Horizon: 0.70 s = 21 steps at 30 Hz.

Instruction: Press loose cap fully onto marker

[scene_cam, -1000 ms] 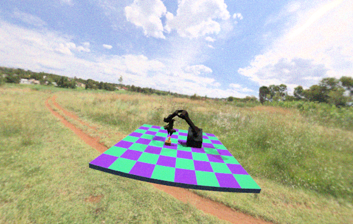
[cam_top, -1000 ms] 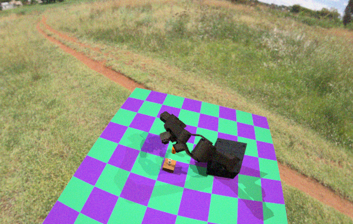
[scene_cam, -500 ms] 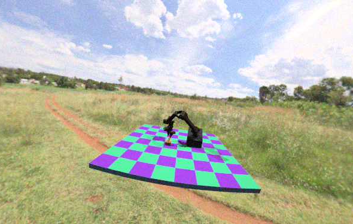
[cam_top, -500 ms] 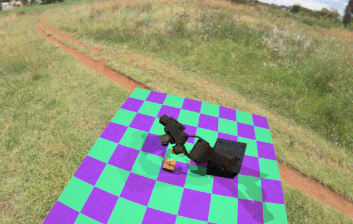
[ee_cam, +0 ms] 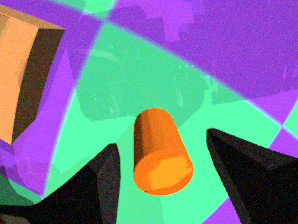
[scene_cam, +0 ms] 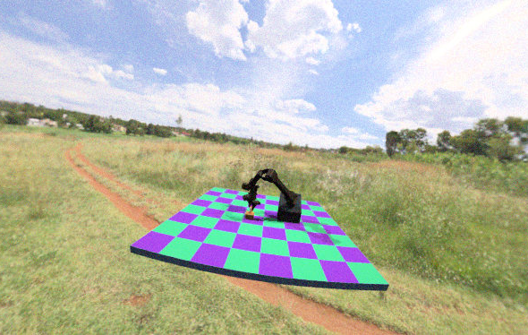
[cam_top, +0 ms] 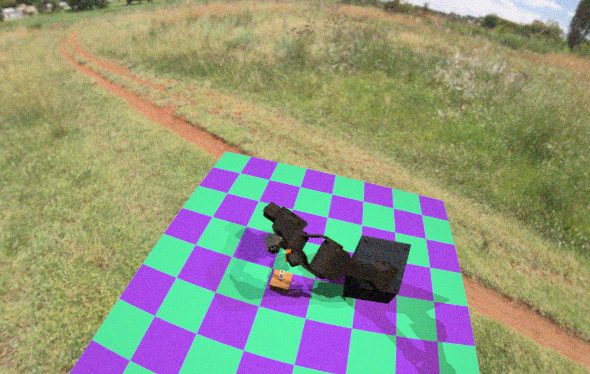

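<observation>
So in the top view there's a dark, nearly black jointed arm [cam_top: 330,260] on a chunky black box-shaped base [cam_top: 398,246], all on a flat table [cam_top: 275,327] checkered in mint green and purple. The orange cap [cam_top: 288,251] is just a speck peeking out by the gripper, on the table near the tan, wood-coloured holder block [cam_top: 280,281]. The marker [cam_top: 282,273] stands up out of that block with a pale, whitish top and no cap on it.

Exterior view is pretty tiny: same black arm [scene_cam: 276,179] arched up and over, gripper end pointing down close to the block [scene_cam: 250,215]. You also get the table's dark, slab-like edge [scene_cam: 253,274]. Can't make out the cap properly from here.

Wrist view is the good one. The cap [ee_cam: 161,150] is a smooth, solid orange cylinder with a flat round end, standing between the gripper's [ee_cam: 163,137] two black, angular, wedge-like fingers. They're about halfway open with a gap on both sides, so it's got hold of nothing. The block [ee_cam: 25,75] pokes in at the upper left, flat-faced with a dark shaded side.
</observation>
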Tool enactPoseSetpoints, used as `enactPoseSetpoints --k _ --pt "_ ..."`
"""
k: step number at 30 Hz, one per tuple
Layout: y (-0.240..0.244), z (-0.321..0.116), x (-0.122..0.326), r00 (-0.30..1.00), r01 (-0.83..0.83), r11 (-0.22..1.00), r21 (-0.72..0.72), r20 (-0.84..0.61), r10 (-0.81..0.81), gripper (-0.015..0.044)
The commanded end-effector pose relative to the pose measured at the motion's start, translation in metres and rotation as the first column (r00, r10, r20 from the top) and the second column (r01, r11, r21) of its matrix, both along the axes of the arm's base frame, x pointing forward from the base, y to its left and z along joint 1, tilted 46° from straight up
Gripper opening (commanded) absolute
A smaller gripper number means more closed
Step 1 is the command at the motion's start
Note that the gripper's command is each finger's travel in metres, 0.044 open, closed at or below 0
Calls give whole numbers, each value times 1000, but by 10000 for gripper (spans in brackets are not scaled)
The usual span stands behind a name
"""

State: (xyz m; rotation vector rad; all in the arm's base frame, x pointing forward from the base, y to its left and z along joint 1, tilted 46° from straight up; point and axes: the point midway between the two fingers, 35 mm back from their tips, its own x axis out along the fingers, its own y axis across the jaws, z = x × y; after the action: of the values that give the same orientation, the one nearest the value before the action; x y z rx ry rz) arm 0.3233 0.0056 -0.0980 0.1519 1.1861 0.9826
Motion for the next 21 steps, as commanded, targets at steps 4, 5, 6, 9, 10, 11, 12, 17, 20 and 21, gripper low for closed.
enactPoseSetpoints --k 4,5,6,9,10,11,12,17,20,21 --pt "10 -10 -4 1000 2 1000 8 -11 -2 241" --pt "11 -10 -4 1000 2 1000 8 -11 -2 241" --pt "11 -10 -4 1000 2 1000 8 -11 -2 241" --pt "11 -11 -4 1000 2 1000 8 -11 -2 188" --pt "11 -11 -4 1000 2 1000 8 -11 -2 162" --pt "11 -11 -4 1000 2 1000 8 -11 -2 136" --pt "11 -11 -4 1000 2 1000 8 -11 -2 129" --pt "11 -11 -4 1000 2 1000 8 -11 -2 96" --pt "10 -11 -4 1000 2 1000 8 -11 -2 76" --pt "10 -11 -4 1000 2 1000 8 -11 -2 50"
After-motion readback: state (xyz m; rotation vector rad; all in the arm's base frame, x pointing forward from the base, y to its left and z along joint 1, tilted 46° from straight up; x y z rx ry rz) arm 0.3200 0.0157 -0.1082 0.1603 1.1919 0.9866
